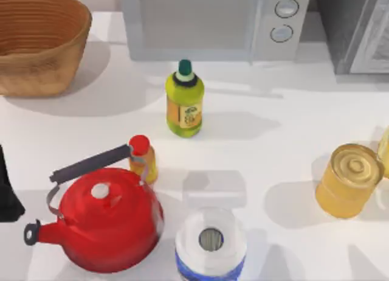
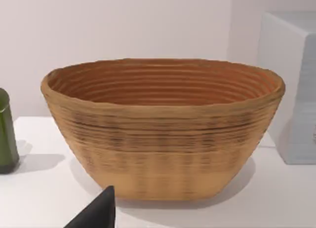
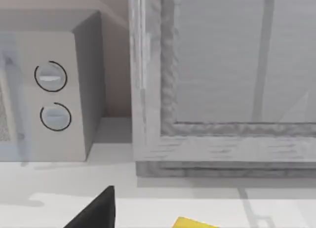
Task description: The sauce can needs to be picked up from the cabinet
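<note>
Basket (image 1: 36,44): stood at the worktop's (image 1: 273,147) far left.
Microwave (image 1: 213,22): sat at the back.
Kettle (image 1: 106,223): red, touched the small red-capped bottle (image 1: 143,159).

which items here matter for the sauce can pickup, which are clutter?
Job: cabinet, door closed, at the table's back right.

Clutter: microwave, basket, green bottle, small red-capped bottle, red kettle, paper roll, yellow can.
</note>
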Tool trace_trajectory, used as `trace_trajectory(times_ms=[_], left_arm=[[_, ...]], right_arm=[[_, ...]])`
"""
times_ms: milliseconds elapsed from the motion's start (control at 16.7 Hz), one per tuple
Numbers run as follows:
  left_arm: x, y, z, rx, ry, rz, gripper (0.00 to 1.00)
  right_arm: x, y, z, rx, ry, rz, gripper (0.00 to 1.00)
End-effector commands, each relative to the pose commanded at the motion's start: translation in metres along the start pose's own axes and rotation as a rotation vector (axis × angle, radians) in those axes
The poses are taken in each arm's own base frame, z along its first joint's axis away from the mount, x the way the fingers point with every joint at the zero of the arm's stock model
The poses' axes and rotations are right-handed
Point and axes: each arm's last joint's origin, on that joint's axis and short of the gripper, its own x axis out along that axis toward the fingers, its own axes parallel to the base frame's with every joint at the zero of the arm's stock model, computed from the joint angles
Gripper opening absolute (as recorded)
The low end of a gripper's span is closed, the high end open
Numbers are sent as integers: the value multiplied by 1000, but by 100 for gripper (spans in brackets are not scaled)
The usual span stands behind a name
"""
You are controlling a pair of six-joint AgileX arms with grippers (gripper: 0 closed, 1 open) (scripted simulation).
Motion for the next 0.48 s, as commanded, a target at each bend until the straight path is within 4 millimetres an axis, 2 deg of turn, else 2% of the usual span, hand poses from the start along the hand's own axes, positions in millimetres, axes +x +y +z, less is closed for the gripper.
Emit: trace_trajectory(times_ms=[240, 360, 480], left_arm=[[0, 0, 0, 0, 0, 0, 100], [0, 0, 0, 0, 0, 0, 100], [0, 0, 0, 0, 0, 0, 100]], right_arm=[[0, 0, 7, 0, 7, -1, 100], [1, 1, 25, 0, 22, -2, 100], [3, 2, 54, -1, 33, -2, 100]])
